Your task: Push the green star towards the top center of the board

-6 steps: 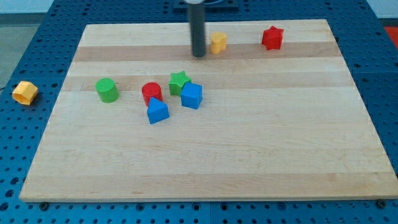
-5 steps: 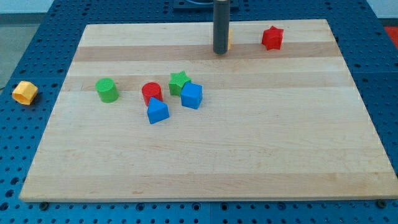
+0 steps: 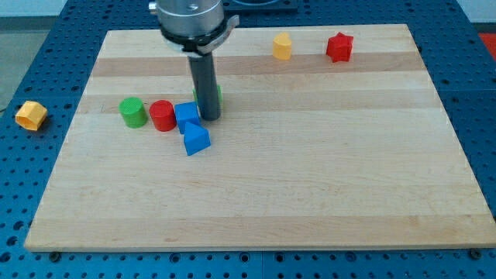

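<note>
The green star [image 3: 218, 94] sits left of the board's middle, mostly hidden behind my rod; only green slivers show at the rod's left and right edges. My tip [image 3: 209, 117] rests on the board just below the star and against the right side of a blue cube [image 3: 186, 115]. A red cylinder [image 3: 163, 115] touches the cube's left side. A green cylinder [image 3: 132, 112] stands just left of the red one. A blue wedge-like block [image 3: 196, 139] lies just below the cube.
A yellow block [image 3: 283, 46] and a red star [image 3: 339, 47] stand near the board's top edge, right of centre. Another yellow block [image 3: 32, 115] lies off the wooden board [image 3: 310, 178] on the blue perforated table at the view's left.
My tip has moved from the top centre down and left into the cluster. The blue cube and red cylinder have shifted left; the green star has shifted slightly up and left.
</note>
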You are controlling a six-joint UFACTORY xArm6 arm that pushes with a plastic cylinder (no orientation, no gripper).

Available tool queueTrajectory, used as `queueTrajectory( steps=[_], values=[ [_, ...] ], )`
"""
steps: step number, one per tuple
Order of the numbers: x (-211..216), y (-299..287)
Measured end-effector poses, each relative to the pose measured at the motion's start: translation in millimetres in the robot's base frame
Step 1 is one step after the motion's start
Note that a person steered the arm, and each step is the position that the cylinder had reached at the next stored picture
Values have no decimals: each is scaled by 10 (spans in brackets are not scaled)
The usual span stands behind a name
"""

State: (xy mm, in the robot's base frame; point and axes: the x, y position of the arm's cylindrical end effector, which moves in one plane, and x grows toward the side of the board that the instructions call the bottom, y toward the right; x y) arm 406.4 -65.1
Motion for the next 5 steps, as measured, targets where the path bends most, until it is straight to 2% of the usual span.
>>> queueTrajectory(
  steps=[1, 2, 3, 4, 5],
  values=[
    [-326, 166],
    [65, 183],
    [-59, -474],
    [-423, -329],
    [-470, 141]
  ],
)
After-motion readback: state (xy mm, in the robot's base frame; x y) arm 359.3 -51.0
